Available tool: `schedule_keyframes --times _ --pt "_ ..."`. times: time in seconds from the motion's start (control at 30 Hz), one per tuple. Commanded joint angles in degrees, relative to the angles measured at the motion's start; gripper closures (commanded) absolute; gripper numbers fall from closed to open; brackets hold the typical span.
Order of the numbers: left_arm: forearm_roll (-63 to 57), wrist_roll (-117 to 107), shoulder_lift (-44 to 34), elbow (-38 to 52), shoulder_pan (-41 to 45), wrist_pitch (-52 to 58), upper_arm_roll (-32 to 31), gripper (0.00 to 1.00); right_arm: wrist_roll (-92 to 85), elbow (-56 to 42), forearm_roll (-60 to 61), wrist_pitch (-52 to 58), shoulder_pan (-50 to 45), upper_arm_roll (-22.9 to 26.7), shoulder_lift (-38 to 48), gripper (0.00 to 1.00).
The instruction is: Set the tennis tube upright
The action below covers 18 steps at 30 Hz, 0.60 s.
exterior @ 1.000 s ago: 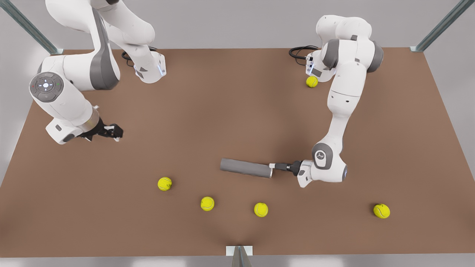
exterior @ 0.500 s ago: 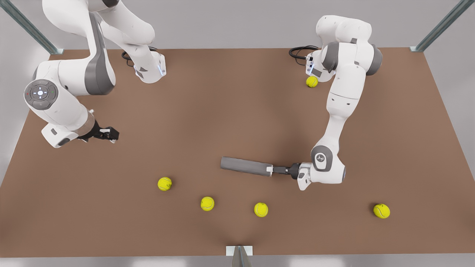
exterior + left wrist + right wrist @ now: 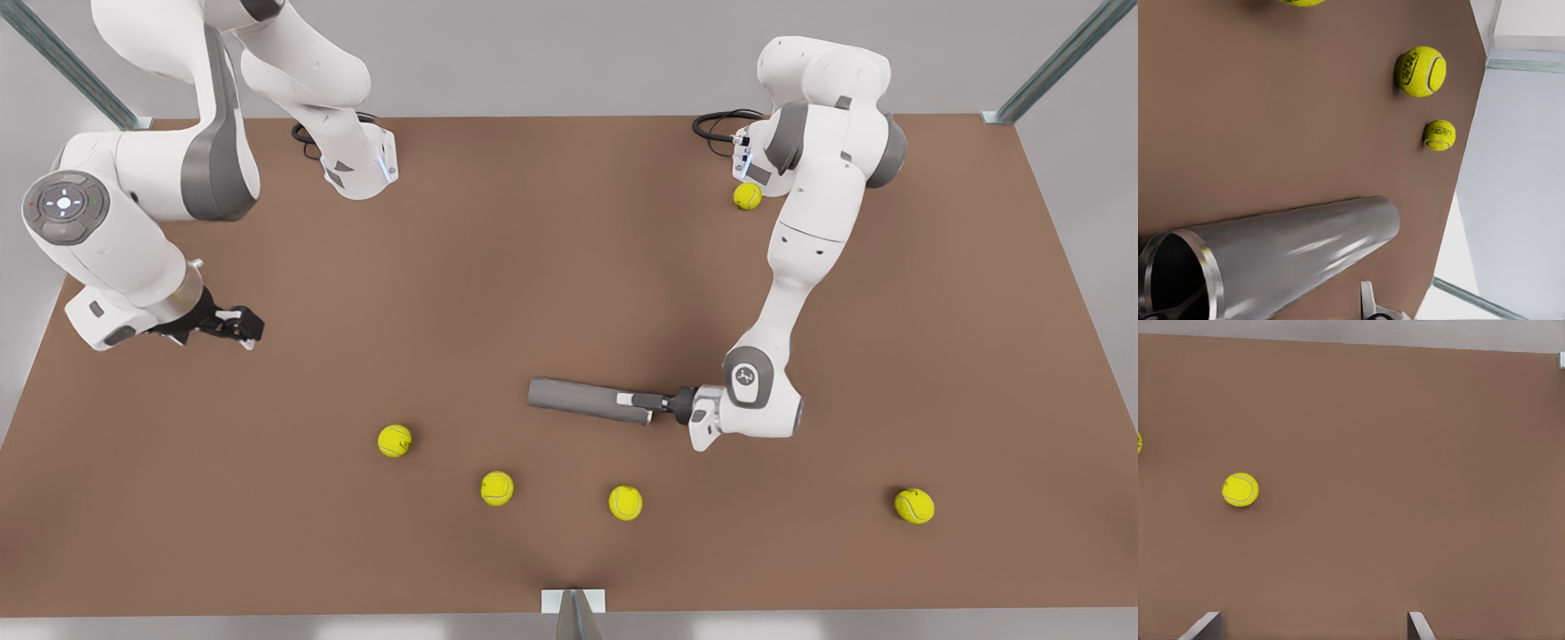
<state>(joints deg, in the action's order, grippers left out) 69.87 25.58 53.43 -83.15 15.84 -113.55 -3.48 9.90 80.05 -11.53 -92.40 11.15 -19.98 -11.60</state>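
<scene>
Our left gripper [image 3: 633, 402] is at the open end of the tennis tube [image 3: 582, 400]. One finger [image 3: 1368, 303] is outside the tube; we cannot tell if it is squeezing yet. The tube is long, grey and shiny, with a silver rim [image 3: 1205, 263] round a dark hole. It lies flat on the brown table [image 3: 551, 258], near the middle. Our right gripper [image 3: 233, 325] waits with fingers apart, holding nothing. Yellow balls [image 3: 395, 440] lie nearby; their writing is too small to read.
</scene>
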Motion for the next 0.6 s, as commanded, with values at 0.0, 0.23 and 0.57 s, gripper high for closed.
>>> schedule_keyframes --times 0.0,0.23,0.57 --pt "0.1 0.0 0.01 0.0 -0.02 0.0 -0.04 0.0 -0.14 -1.29 0.98 0.12 0.01 0.03 0.0 0.0" --pt "1.15 0.0 0.71 0.0 -0.1 0.17 -0.21 0.19 0.03 -2.18 3.98 0.3 -2.8 -0.15 -5.62 0.0" --pt "0.89 -0.35 0.45 0.18 -0.54 0.88 -0.13 0.4 -0.67 -2.35 5.29 3.46 -1.22 0.12 -19.16 0.0"
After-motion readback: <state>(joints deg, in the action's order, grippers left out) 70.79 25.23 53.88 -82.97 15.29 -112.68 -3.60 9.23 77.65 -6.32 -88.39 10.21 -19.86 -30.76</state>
